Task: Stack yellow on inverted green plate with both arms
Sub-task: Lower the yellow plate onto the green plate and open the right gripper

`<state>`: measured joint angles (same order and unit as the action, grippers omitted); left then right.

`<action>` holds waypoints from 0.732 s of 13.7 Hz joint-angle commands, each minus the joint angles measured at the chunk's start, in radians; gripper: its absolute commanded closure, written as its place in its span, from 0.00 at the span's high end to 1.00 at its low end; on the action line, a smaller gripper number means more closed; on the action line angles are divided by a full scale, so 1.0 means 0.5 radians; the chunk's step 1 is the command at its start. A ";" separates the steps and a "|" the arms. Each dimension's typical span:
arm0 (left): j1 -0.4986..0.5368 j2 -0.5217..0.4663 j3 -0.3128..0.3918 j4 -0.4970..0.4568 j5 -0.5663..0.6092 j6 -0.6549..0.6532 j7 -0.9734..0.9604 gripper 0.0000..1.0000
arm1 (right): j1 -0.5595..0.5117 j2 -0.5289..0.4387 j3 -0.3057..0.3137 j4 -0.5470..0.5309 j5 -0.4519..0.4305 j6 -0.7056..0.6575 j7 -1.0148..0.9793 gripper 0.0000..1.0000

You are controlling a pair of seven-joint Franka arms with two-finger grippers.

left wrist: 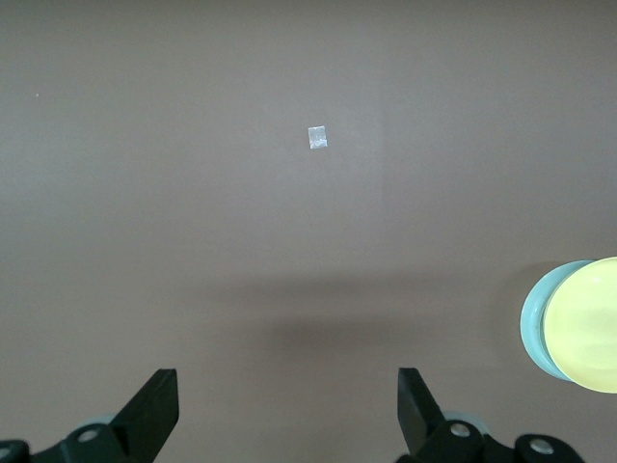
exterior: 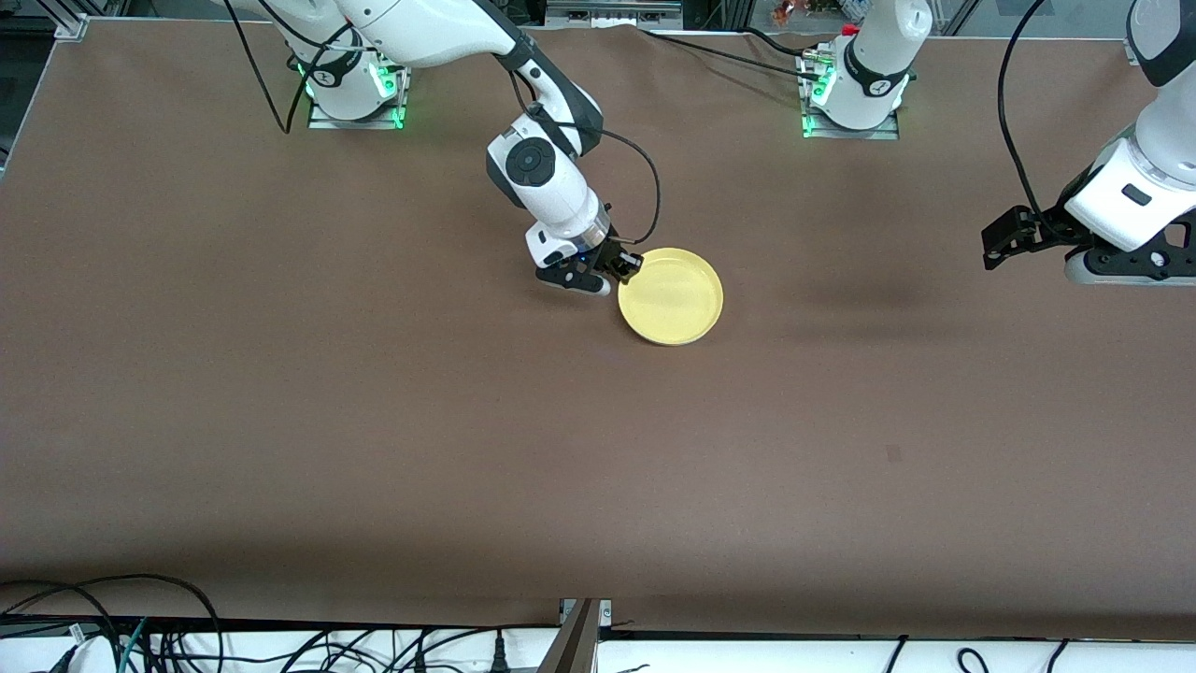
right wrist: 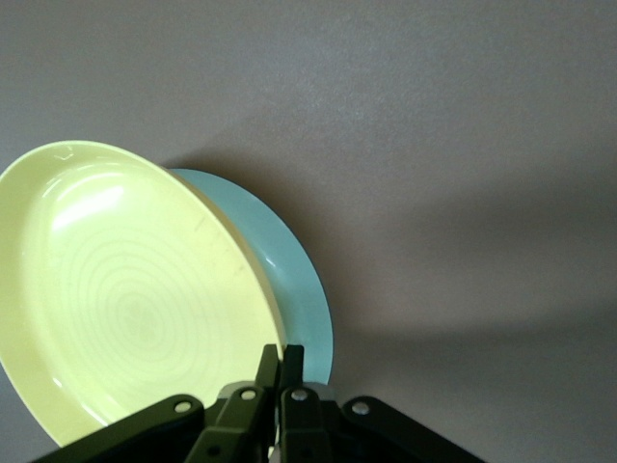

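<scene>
**Entry: yellow plate over green plate, mid-table**

Item one: yellow plate (exterior: 671,296), round, shallow, low raised rim, right way up. It sat near the middle of the brown table (exterior: 280,421), directly over the green plate (right wrist: 294,280), which showed only as a pale crescent beneath it in both wrist views.

Item two: right gripper (exterior: 624,266), at the yellow plate's rim on the side toward the right arm's end of the table. Its fingers were pinched together on that rim.

Item three: left gripper (exterior: 998,245), waiting in the air over the left arm's end of the table, well apart from the plates, fingers spread wide and empty.

Also noted: a small pale tape mark (left wrist: 317,138) on the table.

Handling: both plates looked like rigid, light, glossy plastic, probably slippery; the upper one could skate on the flat underside below. The rim offered the only practical hold, pinched across its thin edge.
</scene>
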<state>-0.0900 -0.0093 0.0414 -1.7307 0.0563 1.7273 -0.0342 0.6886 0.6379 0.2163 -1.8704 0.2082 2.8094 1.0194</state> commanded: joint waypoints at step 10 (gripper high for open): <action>-0.016 -0.006 0.009 0.028 -0.036 -0.040 0.001 1.00 | 0.019 0.034 -0.025 0.035 0.035 -0.008 0.041 0.63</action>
<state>-0.0917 -0.0093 0.0406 -1.7297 0.0563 1.7267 -0.0342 0.6939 0.6460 0.2111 -1.8704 0.2082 2.8084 1.0286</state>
